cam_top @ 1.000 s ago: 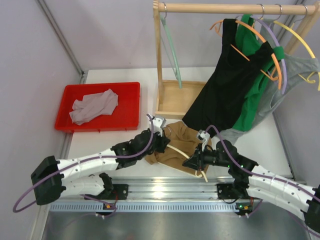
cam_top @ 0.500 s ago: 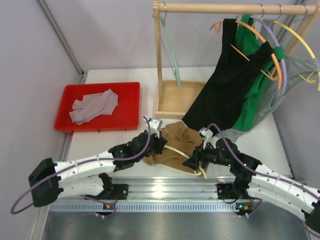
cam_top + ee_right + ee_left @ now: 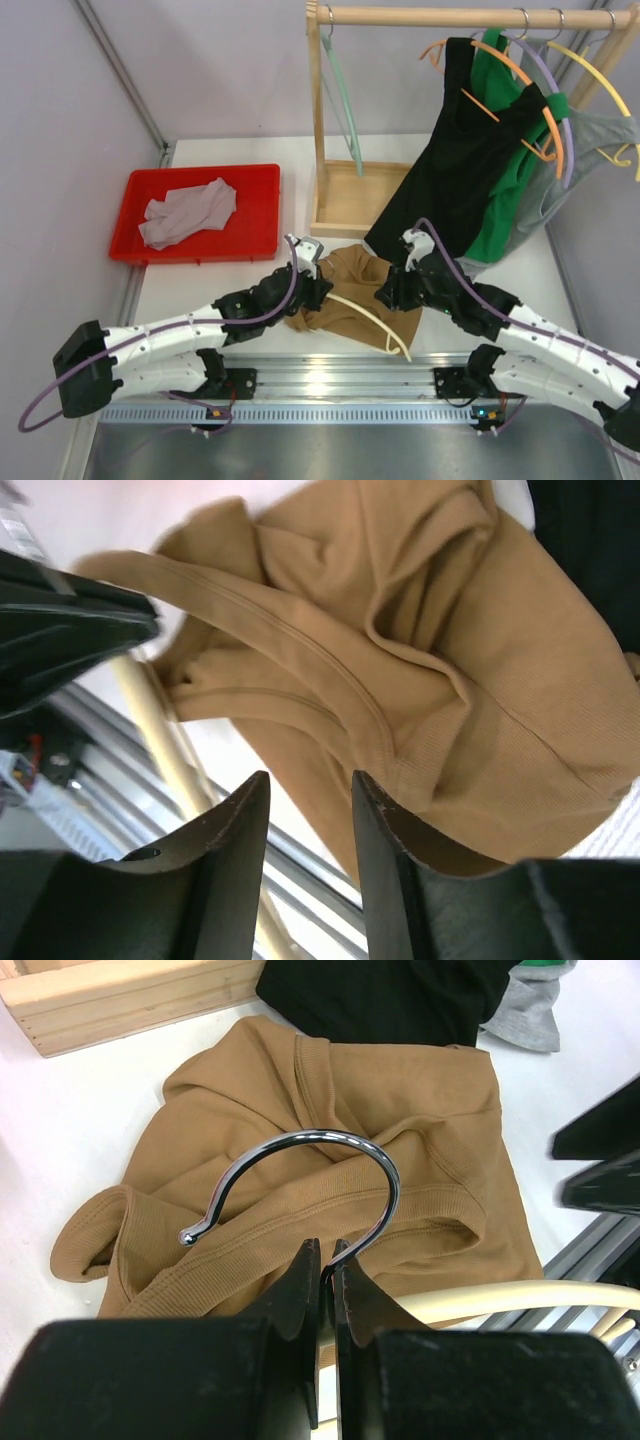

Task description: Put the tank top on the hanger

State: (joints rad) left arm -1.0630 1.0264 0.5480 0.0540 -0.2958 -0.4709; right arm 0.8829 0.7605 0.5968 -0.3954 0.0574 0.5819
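The tan knit tank top (image 3: 345, 290) lies crumpled in ribbed folds on the white tabletop (image 3: 70, 1130), directly beneath both pincers. The left pincer (image 3: 325, 1250) is clamped tight on the metal hook (image 3: 300, 1138) of the thin cream arched plastic hanger (image 3: 370, 315), whose arm rests across the fabric. The right pincer (image 3: 310, 785) hangs just above the cloth, fingers apart, holding nothing.

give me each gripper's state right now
Left gripper: closed on the hanger hook.
Right gripper: open, empty, over the tank top.
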